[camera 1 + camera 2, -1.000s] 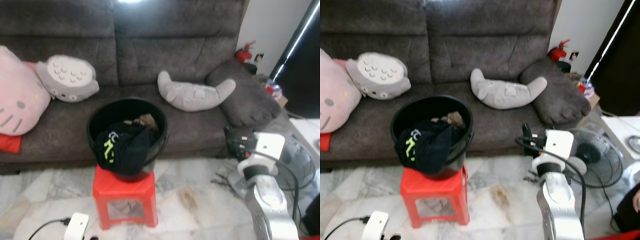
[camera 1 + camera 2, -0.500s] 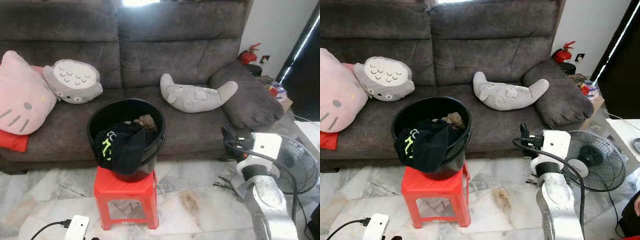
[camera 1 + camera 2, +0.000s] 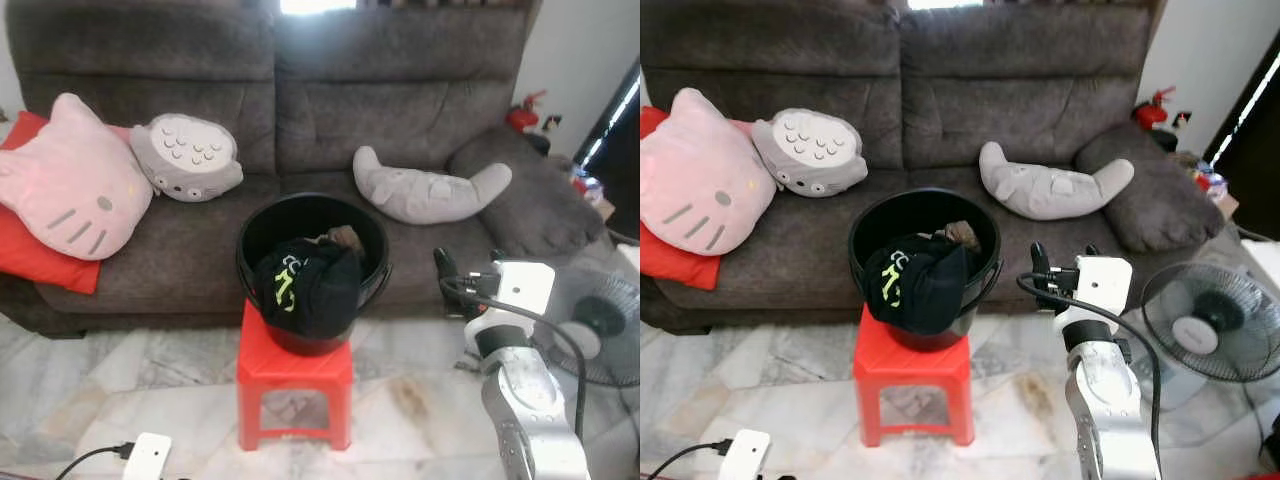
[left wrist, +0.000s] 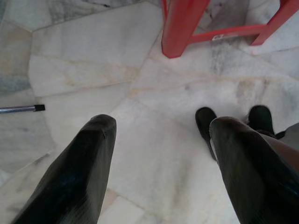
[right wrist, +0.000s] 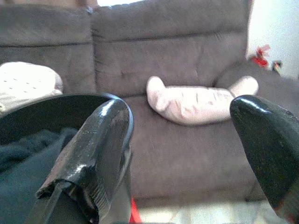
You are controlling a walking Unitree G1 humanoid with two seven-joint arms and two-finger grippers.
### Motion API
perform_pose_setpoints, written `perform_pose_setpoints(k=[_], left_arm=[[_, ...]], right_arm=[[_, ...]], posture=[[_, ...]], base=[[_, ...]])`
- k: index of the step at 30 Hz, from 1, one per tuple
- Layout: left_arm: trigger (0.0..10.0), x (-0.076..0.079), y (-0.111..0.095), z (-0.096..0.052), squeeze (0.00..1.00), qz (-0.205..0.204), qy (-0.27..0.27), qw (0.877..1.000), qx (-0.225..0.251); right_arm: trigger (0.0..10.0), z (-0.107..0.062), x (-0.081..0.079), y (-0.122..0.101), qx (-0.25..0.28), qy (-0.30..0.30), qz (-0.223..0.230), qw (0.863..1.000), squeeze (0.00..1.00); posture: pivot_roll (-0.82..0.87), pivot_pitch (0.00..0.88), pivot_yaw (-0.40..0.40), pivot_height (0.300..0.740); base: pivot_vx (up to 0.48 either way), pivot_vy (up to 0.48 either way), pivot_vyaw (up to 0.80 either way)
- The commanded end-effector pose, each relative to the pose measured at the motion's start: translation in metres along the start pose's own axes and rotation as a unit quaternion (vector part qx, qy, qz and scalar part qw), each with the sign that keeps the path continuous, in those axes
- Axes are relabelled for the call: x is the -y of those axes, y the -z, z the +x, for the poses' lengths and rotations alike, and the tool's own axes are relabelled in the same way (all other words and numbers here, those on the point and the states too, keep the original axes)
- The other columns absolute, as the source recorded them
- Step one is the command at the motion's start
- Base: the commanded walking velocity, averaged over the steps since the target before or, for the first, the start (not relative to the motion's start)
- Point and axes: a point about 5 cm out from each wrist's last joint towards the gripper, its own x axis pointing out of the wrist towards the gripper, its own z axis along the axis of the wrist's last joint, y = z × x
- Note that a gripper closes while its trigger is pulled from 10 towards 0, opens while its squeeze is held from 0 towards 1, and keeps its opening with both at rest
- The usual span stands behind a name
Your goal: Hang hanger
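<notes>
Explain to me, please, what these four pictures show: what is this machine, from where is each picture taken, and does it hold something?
This is a humanoid robot with two silver arms, each ending in a gripper of two long black fingers. Two pictures come from a camera pair on its head, looking forward and down. They show a dark grey fabric sofa with plush cushions, and before it a round black plastic bucket standing on a small red plastic stool. A black garment with green print hangs over the bucket's rim. The other two pictures come from cameras on the wrists. The right gripper is raised toward the sofa, open, holding nothing. The left gripper points down at the pale marble floor, also open and holding nothing.
</notes>
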Motion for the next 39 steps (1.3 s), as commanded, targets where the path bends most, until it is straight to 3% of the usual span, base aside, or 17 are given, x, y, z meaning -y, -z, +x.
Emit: perform_pose_setpoints(k=[1, 33, 39], left_arm=[[10.0, -0.0029, 0.0033, -0.0017, 0.00, -0.002, -0.001, 1.000, -0.003], [10.0, -0.0027, 0.0026, -0.0014, 0.00, -0.008, 0.003, 1.000, -0.004], [10.0, -0.0026, 0.0025, -0.0014, 0.00, -0.007, 0.003, 1.000, -0.003]], right_arm=[[10.0, -0.0002, 0.0009, 0.0008, -0.001, 0.002, -0.002, 1.000, 0.00], [10.0, 0.0004, -0.0001, 0.0014, 0.000, -0.003, -0.005, 1.000, 0.00], [10.0, 0.0005, -0.0008, 0.0010, 0.000, -0.005, -0.007, 1.000, 0.00]], posture=[[-0.24, 0.000, -0.012, 0.740], [-0.24, 0.000, -0.011, 0.740], [-0.24, 0.000, -0.011, 0.740]], base=[[0.000, 0.000, 0.00], [0.000, 0.000, 0.00], [0.277, 0.000, 0.00]])
